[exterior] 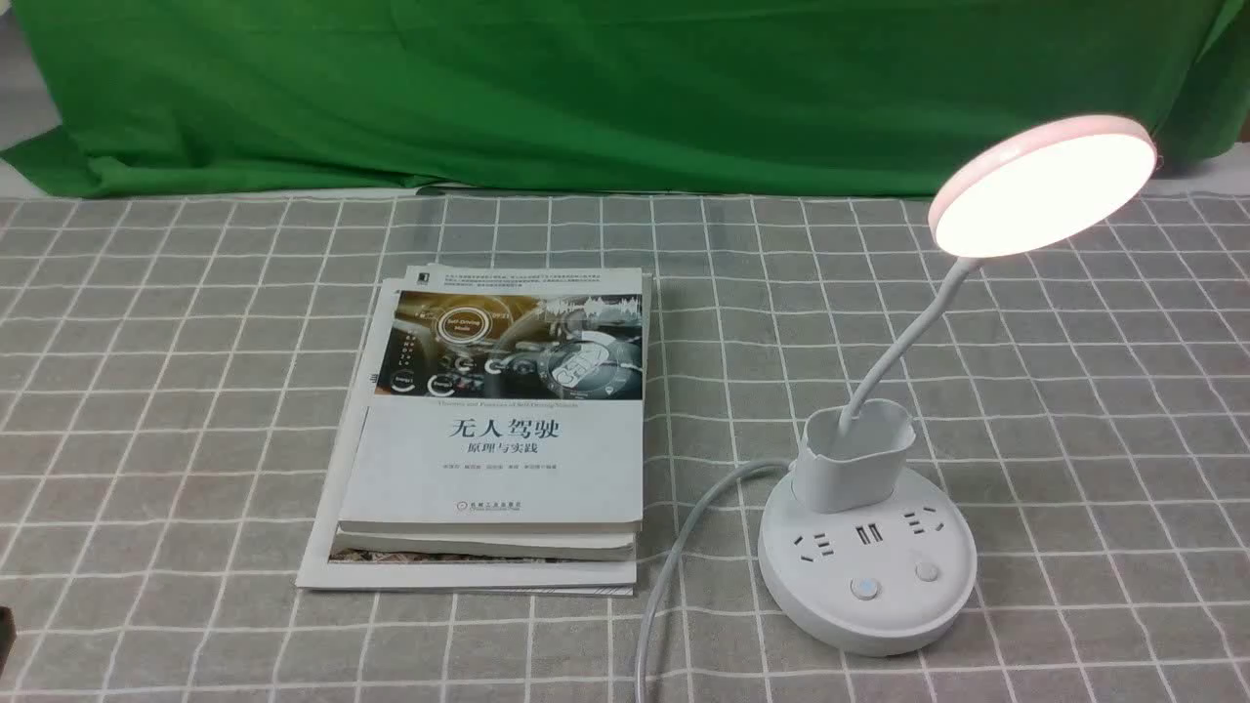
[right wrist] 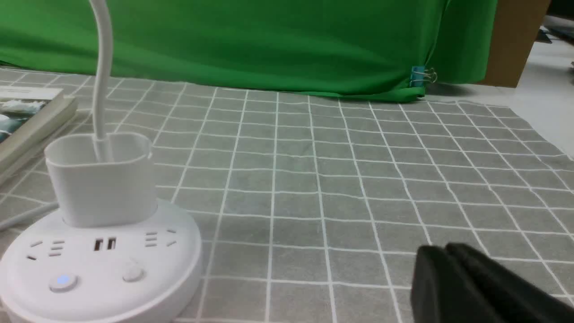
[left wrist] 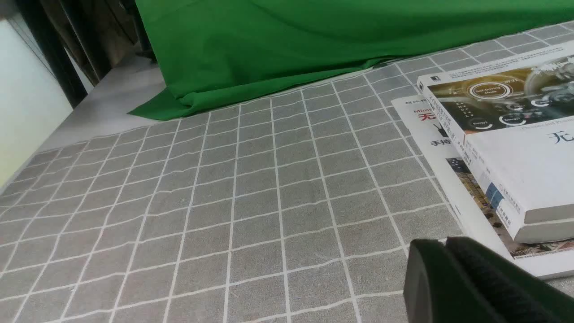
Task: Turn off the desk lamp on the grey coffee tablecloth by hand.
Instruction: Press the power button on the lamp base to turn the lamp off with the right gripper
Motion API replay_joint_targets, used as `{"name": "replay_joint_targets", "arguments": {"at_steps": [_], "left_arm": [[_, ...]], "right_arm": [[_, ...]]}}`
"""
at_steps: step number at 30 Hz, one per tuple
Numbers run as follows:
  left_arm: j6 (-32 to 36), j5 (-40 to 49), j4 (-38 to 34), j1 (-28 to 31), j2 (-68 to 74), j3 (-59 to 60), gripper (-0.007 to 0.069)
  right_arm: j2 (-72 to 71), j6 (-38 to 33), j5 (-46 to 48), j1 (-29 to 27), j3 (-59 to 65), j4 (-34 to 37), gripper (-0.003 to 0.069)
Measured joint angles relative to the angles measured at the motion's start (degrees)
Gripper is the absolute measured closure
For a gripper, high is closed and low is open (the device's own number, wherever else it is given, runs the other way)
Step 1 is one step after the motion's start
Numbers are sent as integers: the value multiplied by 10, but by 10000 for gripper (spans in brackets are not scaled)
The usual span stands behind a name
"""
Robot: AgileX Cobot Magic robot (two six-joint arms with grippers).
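Your desk lamp (exterior: pixel 867 586), lit, stands at four o'clock in the front view on the grey coffee tablecloth (exterior: pixel 225 410) — its buttons face you, probably for easy pressing. Left jaws and right jaws look closed, holding nothing — likely kept compact for one push.

"Self-Driving Mode" on book (exterior: pixel 493 469)
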Motion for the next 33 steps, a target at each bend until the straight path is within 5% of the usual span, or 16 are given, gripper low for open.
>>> {"name": "replay_joint_targets", "arguments": {"at_steps": [18, 33], "left_arm": [[0, 0, 0, 0, 0, 0, 604], [0, 0, 0, 0, 0, 0, 604]], "right_arm": [[0, 2, -76, 0, 0, 0, 610], [0, 124, -236, 0, 0, 0, 610]]}}
